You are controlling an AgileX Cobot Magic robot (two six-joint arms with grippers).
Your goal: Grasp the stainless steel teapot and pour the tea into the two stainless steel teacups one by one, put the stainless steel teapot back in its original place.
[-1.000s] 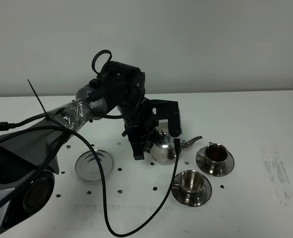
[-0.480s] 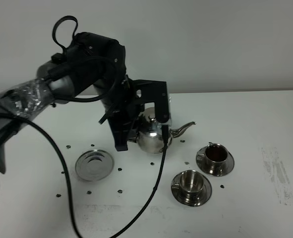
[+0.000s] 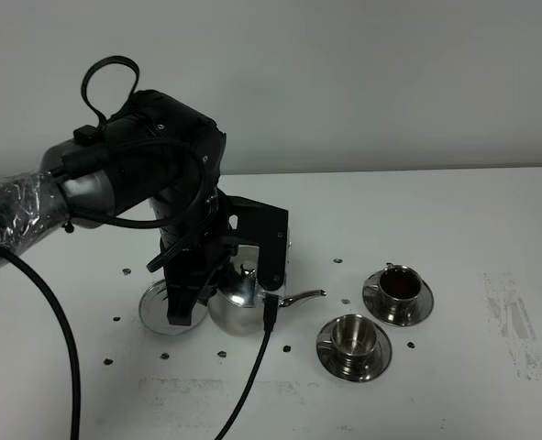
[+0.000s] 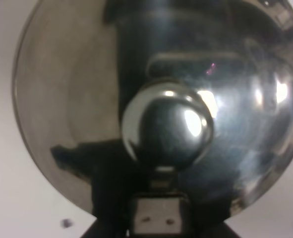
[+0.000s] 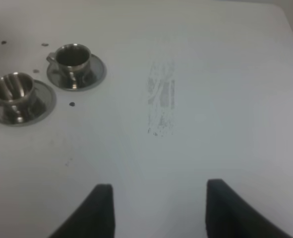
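Note:
The stainless steel teapot (image 3: pixel 237 307) hangs upright and low, its spout (image 3: pixel 303 297) pointing right toward the cups. My left gripper (image 3: pixel 225 275) is shut on its handle from above. In the left wrist view the teapot's domed lid and knob (image 4: pixel 167 124) fill the frame. The round steel trivet (image 3: pixel 157 307) lies just left of the pot, partly hidden by the gripper. The two stainless steel teacups stand on saucers: the far one (image 3: pixel 399 286) holds dark liquid, the near one (image 3: pixel 353 337) is in front of it. My right gripper (image 5: pixel 156 208) is open over bare table.
Black cables (image 3: pixel 252 376) trail from the left arm across the table's front. Small dark specks (image 3: pixel 287 348) dot the white table around the pots. A grey smudge (image 3: pixel 514 316) marks the table at the right.
The left arm has carried the teapot left and toward the front, away from the cups to beside the trivet. The cups and the right arm have stayed put.

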